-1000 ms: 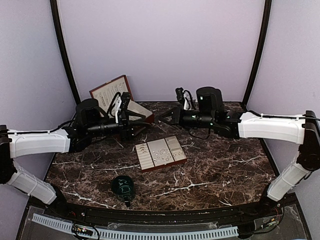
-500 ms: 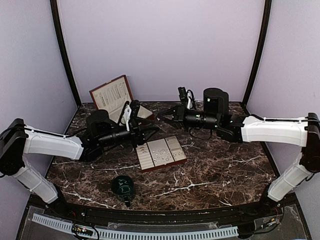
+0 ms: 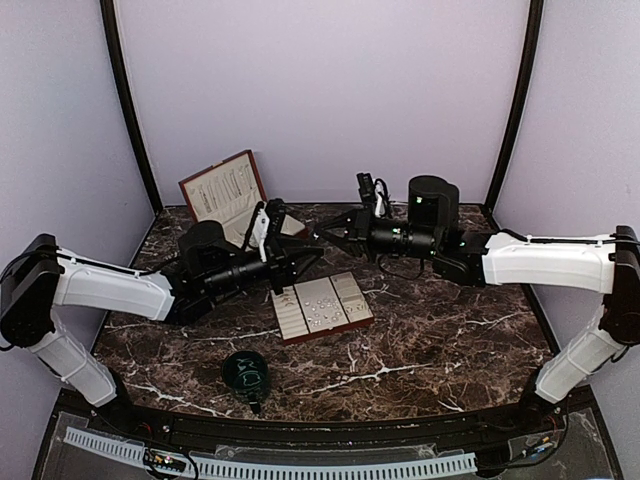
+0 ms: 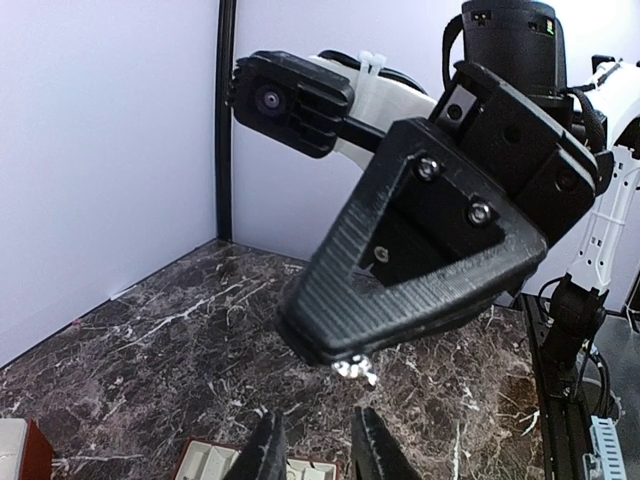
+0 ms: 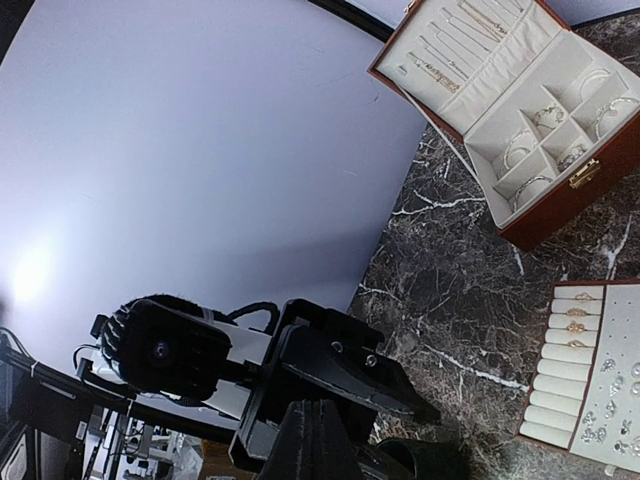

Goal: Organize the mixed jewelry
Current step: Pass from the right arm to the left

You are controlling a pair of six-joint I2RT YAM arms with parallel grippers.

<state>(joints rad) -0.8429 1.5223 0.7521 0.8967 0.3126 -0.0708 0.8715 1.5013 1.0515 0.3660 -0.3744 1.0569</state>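
Observation:
The mixed jewelry shows as tiny silvery pieces on the cream tray (image 3: 320,305), with rings and earrings also in the right wrist view (image 5: 600,390). My right gripper (image 3: 322,232) hovers above the tray's far edge, shut on one glinting silver piece (image 4: 355,369) that hangs from its fingertips. My left gripper (image 3: 305,255) faces it at close range. In the left wrist view its fingers (image 4: 268,450) stand apart with nothing between them, just below the hanging piece. In the right wrist view my right gripper (image 5: 325,410) appears shut, and the piece is hidden there.
An open wooden jewelry box (image 3: 235,190) stands at the back left, with chains in its lid and bracelets in cream compartments (image 5: 530,130). A dark green cup (image 3: 245,372) sits near the front edge. The table (image 3: 450,340) is dark marble, enclosed by lilac walls.
My left arm has swung right and forward until its gripper meets the right one, and its jaws have narrowed. The right gripper rose slightly, staying shut.

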